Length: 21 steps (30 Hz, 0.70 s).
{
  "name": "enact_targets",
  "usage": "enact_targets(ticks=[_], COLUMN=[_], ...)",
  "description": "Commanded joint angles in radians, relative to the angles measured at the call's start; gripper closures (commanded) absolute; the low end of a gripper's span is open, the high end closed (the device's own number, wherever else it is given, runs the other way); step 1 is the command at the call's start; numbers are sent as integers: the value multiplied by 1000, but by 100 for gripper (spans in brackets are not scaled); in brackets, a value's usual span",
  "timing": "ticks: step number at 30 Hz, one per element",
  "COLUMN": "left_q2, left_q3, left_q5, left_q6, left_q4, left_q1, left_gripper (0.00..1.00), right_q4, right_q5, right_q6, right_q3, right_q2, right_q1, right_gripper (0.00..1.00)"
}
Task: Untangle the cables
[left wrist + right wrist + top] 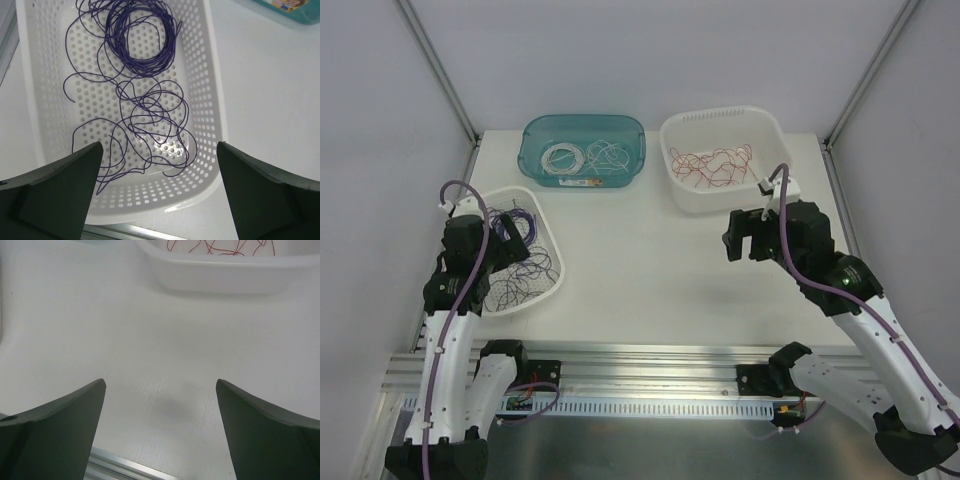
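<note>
Released on both sides, nothing grasped.
Near left, left gripper (pixel 159 146) spread over purple cables (pixel 145 71) in perforated basket (pixel 212 100); near right, right gripper (pixel 161 382) above bare table (pixel 150 340); far, white cables (pixel 565 158) in teal tub (pixel 530 135), red cables (pixel 715 165) in white tub (pixel 770 125).

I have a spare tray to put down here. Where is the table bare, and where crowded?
Bare: the table at its centre, bordered by the perforated basket, teal bin, white tub and right pincer. Crowded: the back edge with bin and tub, and the left, where the left pincer hangs over the basket's purple wires.
</note>
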State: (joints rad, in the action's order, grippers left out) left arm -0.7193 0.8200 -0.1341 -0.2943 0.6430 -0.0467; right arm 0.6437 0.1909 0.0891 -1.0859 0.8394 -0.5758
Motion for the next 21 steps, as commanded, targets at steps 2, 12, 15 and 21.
enact_targets(ticks=[2, 12, 15, 21], left_q2=[75, 256, 412, 552], left_q3=[128, 257, 243, 310], left_q5=[47, 5, -13, -22], left_q6=[67, 14, -5, -11], left_q4=[107, 276, 293, 475], left_q1=[19, 80, 85, 85], left_gripper=[1, 1, 1, 1], right_q4=[43, 243, 286, 402], right_q5=[129, 349, 363, 347], right_q6=[-52, -34, -16, -35], right_q3=[-46, -54, -37, -65], right_q2=[-20, -239, -351, -572], right_q1=[-6, -6, -4, -4], right_gripper=[3, 3, 3, 3])
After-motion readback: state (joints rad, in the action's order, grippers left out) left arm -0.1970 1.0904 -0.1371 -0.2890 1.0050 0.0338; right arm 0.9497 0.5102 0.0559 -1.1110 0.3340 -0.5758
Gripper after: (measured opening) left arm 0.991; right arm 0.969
